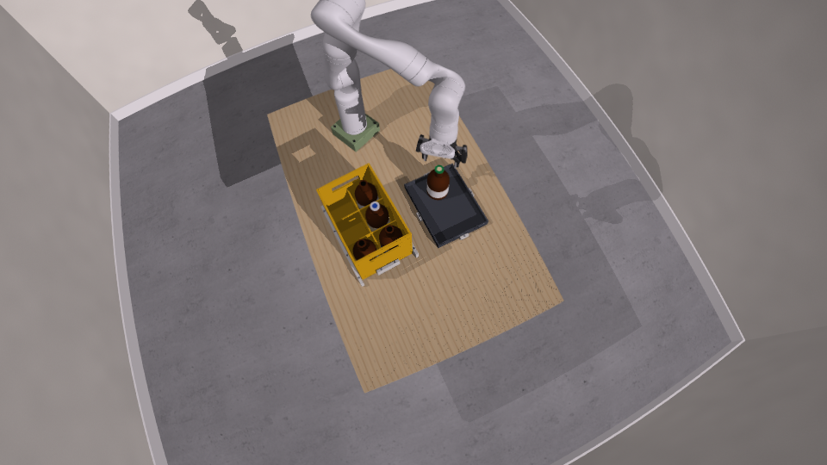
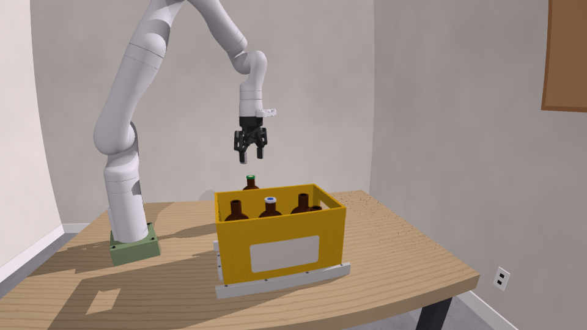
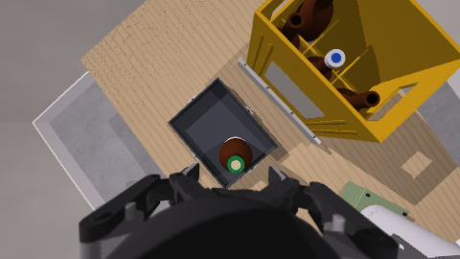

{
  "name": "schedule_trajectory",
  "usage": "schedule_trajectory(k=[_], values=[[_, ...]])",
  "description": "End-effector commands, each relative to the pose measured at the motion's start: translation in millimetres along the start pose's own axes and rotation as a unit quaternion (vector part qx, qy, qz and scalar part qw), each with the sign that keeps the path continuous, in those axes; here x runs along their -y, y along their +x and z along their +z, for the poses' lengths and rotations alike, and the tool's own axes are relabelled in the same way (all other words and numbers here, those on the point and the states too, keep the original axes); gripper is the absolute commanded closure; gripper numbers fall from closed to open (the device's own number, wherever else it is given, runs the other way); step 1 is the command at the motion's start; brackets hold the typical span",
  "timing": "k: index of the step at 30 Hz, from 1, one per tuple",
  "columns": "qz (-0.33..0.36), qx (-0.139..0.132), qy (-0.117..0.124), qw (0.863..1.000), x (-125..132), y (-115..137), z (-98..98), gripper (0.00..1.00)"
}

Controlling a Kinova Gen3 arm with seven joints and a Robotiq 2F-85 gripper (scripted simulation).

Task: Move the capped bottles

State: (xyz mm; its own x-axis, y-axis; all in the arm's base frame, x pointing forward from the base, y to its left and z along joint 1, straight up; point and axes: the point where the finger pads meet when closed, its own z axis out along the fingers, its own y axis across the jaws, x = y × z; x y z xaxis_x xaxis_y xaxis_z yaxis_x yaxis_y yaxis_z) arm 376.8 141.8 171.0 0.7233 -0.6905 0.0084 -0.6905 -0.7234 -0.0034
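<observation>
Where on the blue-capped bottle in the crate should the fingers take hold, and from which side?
Probably the neck just under the cap of the blue-capped bottle, coming straight down. It stands upright in the crate, whose dividers hide its body; only neck and cap rise clear.

The open hand [image 3: 233, 176] hangs above a green-capped bottle [image 3: 235, 156] standing in the dark tray [image 3: 192, 129]; the yellow crate [image 3: 307, 72] is beside the tray.
</observation>
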Motion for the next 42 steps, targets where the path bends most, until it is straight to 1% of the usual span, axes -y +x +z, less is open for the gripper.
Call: schedule_trajectory(k=[1,5,6,20,22,23,37,39,40,42], values=[[-0.002,0.002,0.002,1.0,2,-2,-4.2,0.0],[-0.002,0.002,0.003,1.0,2,-2,-5.0,0.0],[0.0,0.0,0.001,1.0,-1,3,-2.4,0.4],[-0.002,0.002,0.003,1.0,-23,44,-5.8,0.4],[-0.002,0.002,0.003,1.0,-23,44,-5.8,0.4],[-0.009,0.001,0.003,1.0,-21,39,-4.3,0.4],[-0.002,0.002,0.003,1.0,-50,75,-8.0,0.4],[-0.002,0.002,0.003,1.0,-50,75,-8.0,0.4],[-0.009,-0.001,0.005,1.0,-45,72,-7.8,0.4],[-0.008,0.0,0.005,1.0,-49,77,-8.1,0.4]])
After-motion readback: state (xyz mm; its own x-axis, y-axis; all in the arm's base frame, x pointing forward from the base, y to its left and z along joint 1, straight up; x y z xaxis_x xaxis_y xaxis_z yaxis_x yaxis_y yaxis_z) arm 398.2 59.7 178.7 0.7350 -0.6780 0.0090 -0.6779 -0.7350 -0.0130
